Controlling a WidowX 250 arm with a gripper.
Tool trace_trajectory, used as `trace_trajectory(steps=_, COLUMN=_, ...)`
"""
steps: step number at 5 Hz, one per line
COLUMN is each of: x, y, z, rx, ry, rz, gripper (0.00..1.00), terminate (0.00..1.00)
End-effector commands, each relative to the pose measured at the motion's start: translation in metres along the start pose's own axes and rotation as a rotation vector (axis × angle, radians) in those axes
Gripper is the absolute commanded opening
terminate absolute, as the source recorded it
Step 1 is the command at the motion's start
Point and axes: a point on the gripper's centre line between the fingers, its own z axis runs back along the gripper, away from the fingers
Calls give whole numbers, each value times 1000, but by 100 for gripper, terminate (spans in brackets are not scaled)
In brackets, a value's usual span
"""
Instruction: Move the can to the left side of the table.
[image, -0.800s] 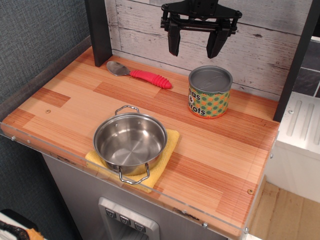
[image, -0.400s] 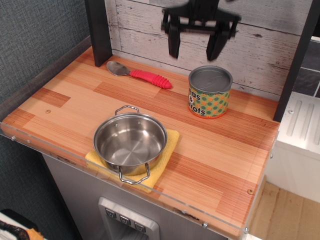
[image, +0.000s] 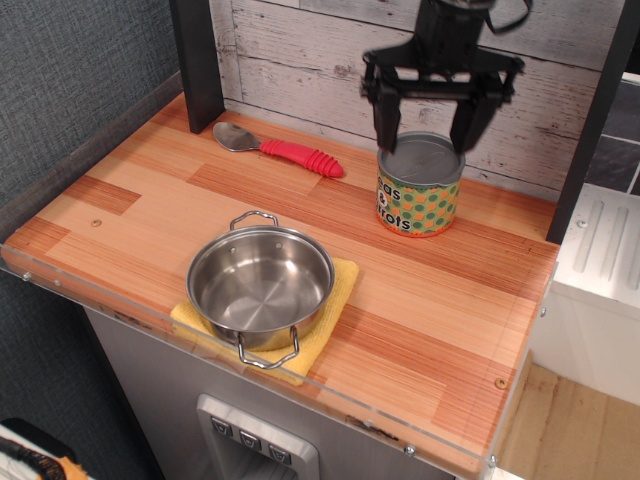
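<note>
The can (image: 420, 190), a short tin with a grey lid and an orange label with green dots, stands upright at the back right of the wooden table (image: 150, 200). My black gripper (image: 426, 138) hangs open directly above the can. Its two fingers straddle the lid's back rim, one on each side, and hold nothing.
A steel two-handled pot (image: 261, 285) sits on a yellow cloth (image: 335, 300) at the front middle. A spoon with a red handle (image: 280, 148) lies at the back left. A dark post (image: 197, 60) stands at the back left corner, a white plank wall behind.
The gripper has moved right and down, from high above the table left of the can to just over the can's lid. The can has not moved.
</note>
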Motion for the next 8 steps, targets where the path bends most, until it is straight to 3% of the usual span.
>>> trace_trajectory(steps=1, x=-17, y=-20, z=37, rx=-56, ry=-9, rz=246, gripper=100, terminate=0)
trace_trajectory(steps=3, x=-28, y=-45, z=27, rx=-70, ry=20, rz=589, gripper=100, terminate=0)
trace_trajectory(steps=6, x=-14, y=-57, z=-8, rx=-128, ry=54, rz=793, gripper=100, terminate=0)
trace_trajectory(steps=7, x=-6, y=-58, z=-17, rx=-102, ry=39, rz=860, gripper=100, terminate=0)
trace_trajectory(steps=8, x=2, y=-58, z=-23, rx=-113, ry=54, rz=897, gripper=100, terminate=0)
